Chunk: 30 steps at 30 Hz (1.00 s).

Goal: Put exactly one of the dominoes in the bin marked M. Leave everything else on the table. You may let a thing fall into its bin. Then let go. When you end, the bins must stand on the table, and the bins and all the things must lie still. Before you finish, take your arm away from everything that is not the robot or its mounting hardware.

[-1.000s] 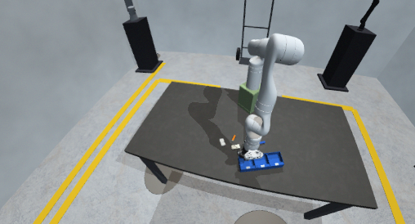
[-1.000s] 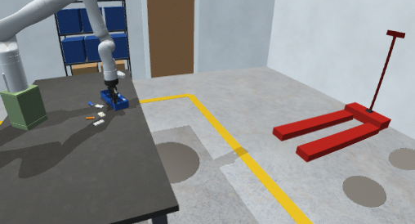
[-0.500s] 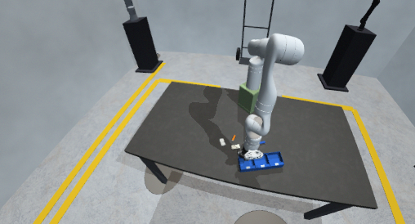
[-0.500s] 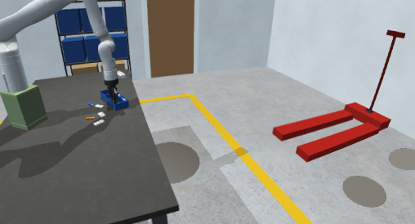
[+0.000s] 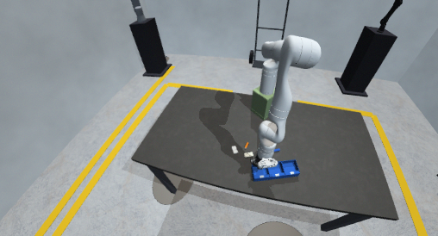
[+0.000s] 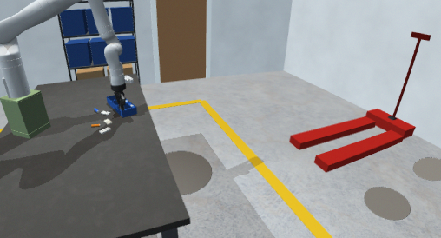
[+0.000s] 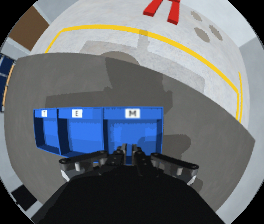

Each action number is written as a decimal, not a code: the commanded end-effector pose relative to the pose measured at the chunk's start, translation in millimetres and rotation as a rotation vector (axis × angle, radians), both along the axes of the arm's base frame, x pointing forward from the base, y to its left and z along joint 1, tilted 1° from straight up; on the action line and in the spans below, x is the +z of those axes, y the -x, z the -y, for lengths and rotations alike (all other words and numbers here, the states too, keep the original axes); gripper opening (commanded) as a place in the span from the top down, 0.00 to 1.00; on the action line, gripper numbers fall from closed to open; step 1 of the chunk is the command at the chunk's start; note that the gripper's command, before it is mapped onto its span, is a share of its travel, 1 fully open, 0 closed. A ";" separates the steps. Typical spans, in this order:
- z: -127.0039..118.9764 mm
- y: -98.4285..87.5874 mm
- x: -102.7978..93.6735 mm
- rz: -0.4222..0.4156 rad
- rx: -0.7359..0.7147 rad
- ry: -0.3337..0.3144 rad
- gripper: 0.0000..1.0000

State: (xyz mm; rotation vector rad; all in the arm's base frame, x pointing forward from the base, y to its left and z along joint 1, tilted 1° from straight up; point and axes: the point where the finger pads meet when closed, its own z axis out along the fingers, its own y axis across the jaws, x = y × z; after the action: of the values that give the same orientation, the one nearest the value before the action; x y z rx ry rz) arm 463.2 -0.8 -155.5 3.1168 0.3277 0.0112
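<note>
End effector (image 7: 128, 157): clenched nearly closed, no domino seen between fingers, hovering at blue bin's (image 7: 90, 137) near wall. Bin labels readable: T, E, M. Advice: confirm M compartment, centre over it, release low. Dominoes (image 5: 248, 154) (image 5: 234, 149): on counter (image 5: 336, 162), beside bin.

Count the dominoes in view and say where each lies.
3, all on the table beside the bin: the nearest domino, the middle domino and the farthest domino. Another may be hidden under the gripper.
</note>
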 end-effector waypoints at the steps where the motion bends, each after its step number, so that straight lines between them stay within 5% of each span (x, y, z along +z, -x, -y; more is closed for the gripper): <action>1: 0.0 -0.8 0.8 0.002 0.000 0.000 0.91; 30: -0.3 -0.4 38.0 0.002 0.000 0.000 0.91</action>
State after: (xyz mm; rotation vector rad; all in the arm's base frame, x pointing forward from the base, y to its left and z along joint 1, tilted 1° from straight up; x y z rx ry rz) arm 459.7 -2.0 -127.2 3.1172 0.3246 -0.0024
